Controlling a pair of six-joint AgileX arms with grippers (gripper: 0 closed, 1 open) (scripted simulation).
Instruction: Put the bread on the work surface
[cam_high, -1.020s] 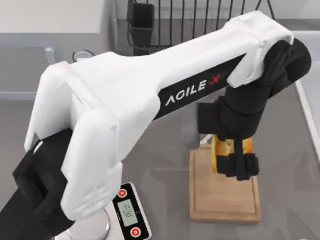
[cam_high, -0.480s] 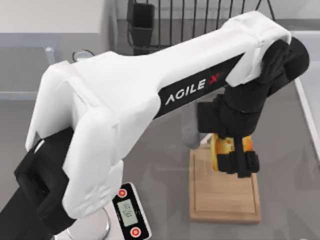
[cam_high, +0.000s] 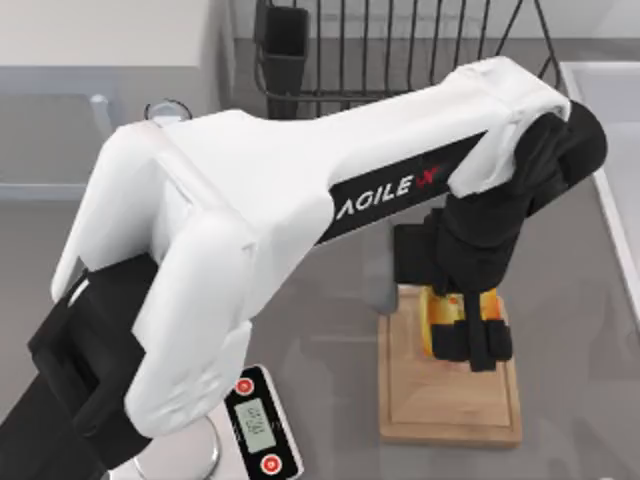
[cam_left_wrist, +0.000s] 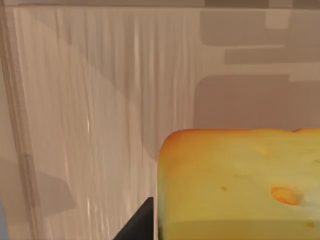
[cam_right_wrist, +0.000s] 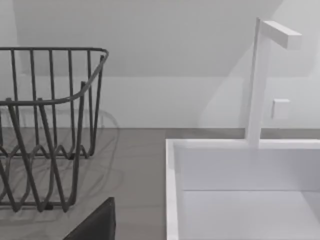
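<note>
Left jaws clamped on the bread above the board

The left jaws (cam_high: 468, 335) gripped the bread (cam_high: 440, 315) over the work surface (cam_high: 450, 410), near its handle end; released from this height, I judge it could tumble off onto the counter (cam_high: 330, 300)

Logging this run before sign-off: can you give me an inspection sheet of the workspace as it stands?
Surface: grey table.
Job's things: bread held over the upper part of the cutting board; whether it touches the wood cannot be told.
Clutter: digital scale at the table's lower left.
Grippers: left gripper shut on the bread above the board; right gripper, a dark tip in its own wrist view, state unclear.
Cables: nothing seen.
Surroundings: wire rack at the back, white sink with faucet at the right.
</note>
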